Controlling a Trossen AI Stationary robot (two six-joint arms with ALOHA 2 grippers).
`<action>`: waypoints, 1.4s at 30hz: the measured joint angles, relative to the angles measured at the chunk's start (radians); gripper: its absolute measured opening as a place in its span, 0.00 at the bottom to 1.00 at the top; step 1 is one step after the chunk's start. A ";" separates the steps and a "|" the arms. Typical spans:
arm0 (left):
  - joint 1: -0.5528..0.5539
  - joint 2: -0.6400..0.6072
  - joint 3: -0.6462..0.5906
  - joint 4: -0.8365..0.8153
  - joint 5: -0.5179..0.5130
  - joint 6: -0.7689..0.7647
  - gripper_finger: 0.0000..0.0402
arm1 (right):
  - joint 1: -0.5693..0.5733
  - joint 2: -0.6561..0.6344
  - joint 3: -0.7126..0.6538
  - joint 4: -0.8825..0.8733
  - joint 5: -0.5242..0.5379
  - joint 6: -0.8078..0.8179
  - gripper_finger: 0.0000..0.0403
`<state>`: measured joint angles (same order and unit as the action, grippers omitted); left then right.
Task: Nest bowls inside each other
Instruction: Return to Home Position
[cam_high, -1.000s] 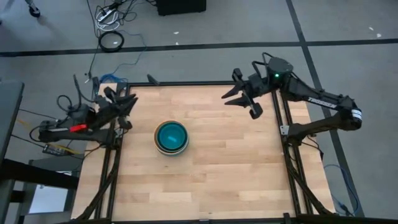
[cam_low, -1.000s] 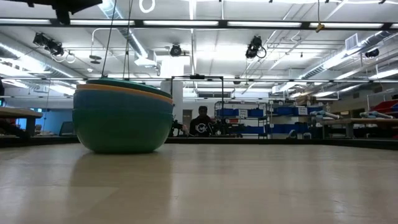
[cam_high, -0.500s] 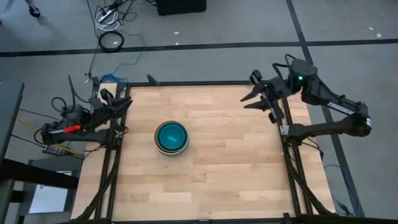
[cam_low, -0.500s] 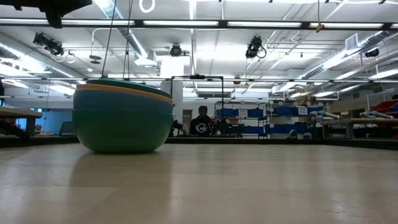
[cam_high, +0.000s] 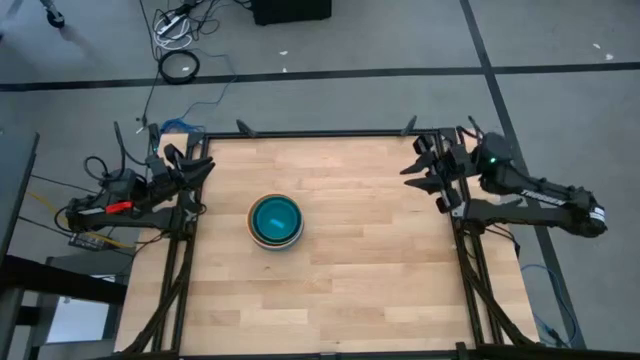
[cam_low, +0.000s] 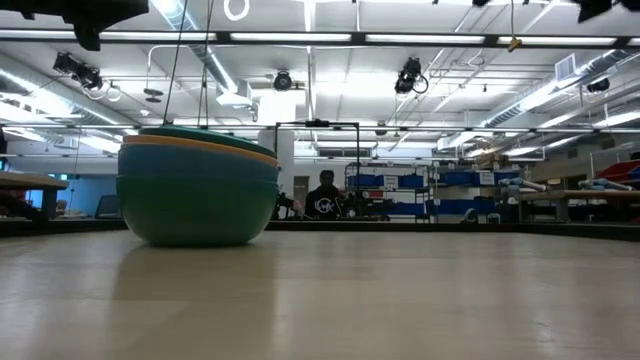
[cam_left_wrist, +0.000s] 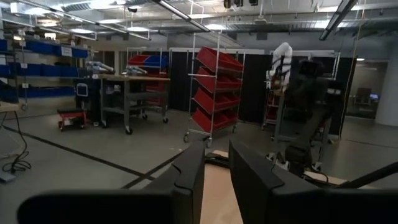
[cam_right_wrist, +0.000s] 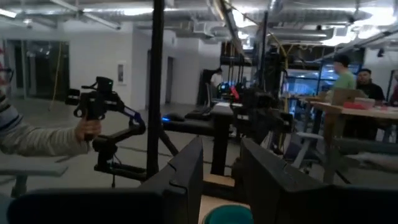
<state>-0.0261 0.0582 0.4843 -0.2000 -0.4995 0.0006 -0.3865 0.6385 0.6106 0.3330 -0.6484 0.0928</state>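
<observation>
Bowls (cam_high: 275, 220): round, smooth plastic, nested in one stack on wood plank table (cam_high: 350, 290), left of middle, teal on top. Left gripper (cam_high: 200, 182) at left table edge, fingers slightly apart, empty. Right gripper (cam_high: 415, 170) at right edge, fingers apart, empty.

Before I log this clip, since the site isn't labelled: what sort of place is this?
Probably a robotics lab in a warehouse-like hall: red bin racks, a workbench, strip lights under bare ducts.
</observation>
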 joint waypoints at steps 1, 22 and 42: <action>0.000 0.000 0.000 -0.004 0.000 -0.006 0.20 | -0.011 -0.007 -0.035 0.037 0.000 0.021 0.24; 0.000 0.000 0.000 -0.015 -0.065 -0.007 0.20 | -0.095 0.305 -0.123 0.596 -0.167 0.269 0.24; 0.000 0.000 0.000 -0.043 -0.068 -0.006 0.20 | 0.371 -0.031 -0.123 -0.056 0.254 0.133 0.24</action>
<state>-0.0261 0.0586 0.4843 -0.2426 -0.5674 -0.0051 -0.0155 0.6075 0.4877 0.2771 -0.3943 0.2254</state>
